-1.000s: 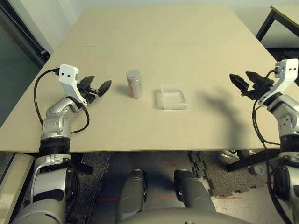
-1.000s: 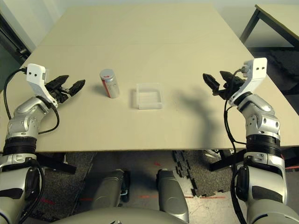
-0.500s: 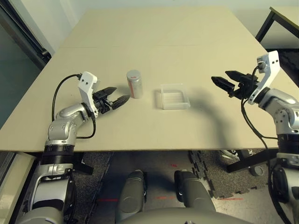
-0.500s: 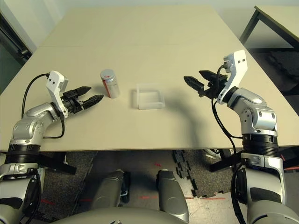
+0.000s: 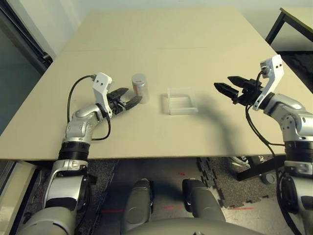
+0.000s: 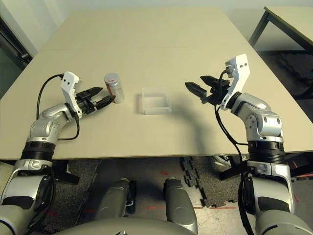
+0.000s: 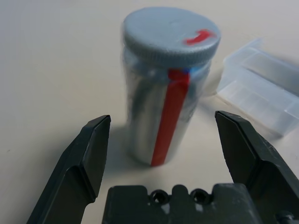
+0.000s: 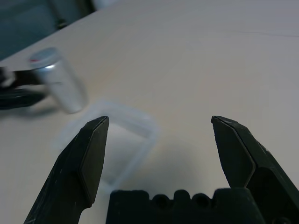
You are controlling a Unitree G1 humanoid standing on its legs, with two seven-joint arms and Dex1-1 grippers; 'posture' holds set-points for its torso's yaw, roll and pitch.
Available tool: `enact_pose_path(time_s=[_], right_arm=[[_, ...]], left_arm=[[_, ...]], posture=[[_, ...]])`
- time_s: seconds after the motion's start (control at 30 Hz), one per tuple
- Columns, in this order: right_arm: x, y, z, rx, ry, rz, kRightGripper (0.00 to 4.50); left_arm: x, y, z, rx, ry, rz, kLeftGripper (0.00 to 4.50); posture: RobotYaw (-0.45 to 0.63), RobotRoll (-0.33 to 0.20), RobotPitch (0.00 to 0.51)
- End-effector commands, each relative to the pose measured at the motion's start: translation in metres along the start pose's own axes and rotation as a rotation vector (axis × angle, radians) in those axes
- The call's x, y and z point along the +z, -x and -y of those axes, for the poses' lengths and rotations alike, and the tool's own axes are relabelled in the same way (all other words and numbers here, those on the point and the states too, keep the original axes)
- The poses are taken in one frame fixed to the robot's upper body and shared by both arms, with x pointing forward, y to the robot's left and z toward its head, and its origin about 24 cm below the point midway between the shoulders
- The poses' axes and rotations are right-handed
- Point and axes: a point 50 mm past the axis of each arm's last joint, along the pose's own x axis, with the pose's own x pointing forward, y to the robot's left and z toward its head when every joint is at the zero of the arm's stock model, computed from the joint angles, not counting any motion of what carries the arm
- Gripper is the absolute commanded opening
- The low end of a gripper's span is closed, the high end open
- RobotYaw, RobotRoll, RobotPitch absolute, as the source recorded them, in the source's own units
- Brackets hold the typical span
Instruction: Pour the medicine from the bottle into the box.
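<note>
Left gripper (image 5: 128,98) moved in beside upright bottle (image 5: 140,88), right gripper (image 5: 226,84) nearer box (image 5: 181,101), both spread open, empty.

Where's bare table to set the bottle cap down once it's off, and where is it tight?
Free: the strip between the box and the right gripper, the near edge in front of the box, and the whole far half of the table. Tight: around the bottle, where the open left gripper sits close beside it, and the narrow gap between bottle and box.
</note>
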Motion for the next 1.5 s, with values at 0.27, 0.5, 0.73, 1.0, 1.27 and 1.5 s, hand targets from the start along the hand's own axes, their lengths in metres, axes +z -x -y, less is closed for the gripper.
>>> enact_pose_path(time_s=[0.27,0.5,0.73,1.0,1.27,1.5], right_arm=[[-0.004,-0.013,-0.030,0.190,0.043,-0.113,4.50],[-0.004,-0.017,-0.033,0.216,0.060,-0.136,4.50],[-0.004,-0.021,-0.033,0.227,0.069,-0.146,4.50],[-0.002,-0.024,-0.033,0.238,0.074,-0.151,4.50],[0.005,-0.033,-0.032,0.263,0.080,-0.134,4.50],[0.024,-0.042,-0.037,0.326,0.100,-0.117,4.50]], left_arm=[[-0.008,-0.015,-0.001,0.004,0.001,-0.025,4.48],[-0.009,-0.020,-0.002,0.013,0.003,-0.023,4.48],[-0.013,-0.023,-0.002,0.020,0.002,-0.020,4.48],[-0.014,-0.028,-0.002,0.030,0.002,-0.022,3.17],[0.006,-0.034,0.005,-0.067,-0.052,0.018,2.51],[0.030,-0.022,0.017,-0.267,-0.097,-0.019,2.51]], posture=[[-0.01,0.000,0.102],[0.00,0.000,0.092],[0.00,0.000,0.090],[0.01,0.000,0.092],[0.02,0.000,0.093],[0.03,0.000,0.119]])
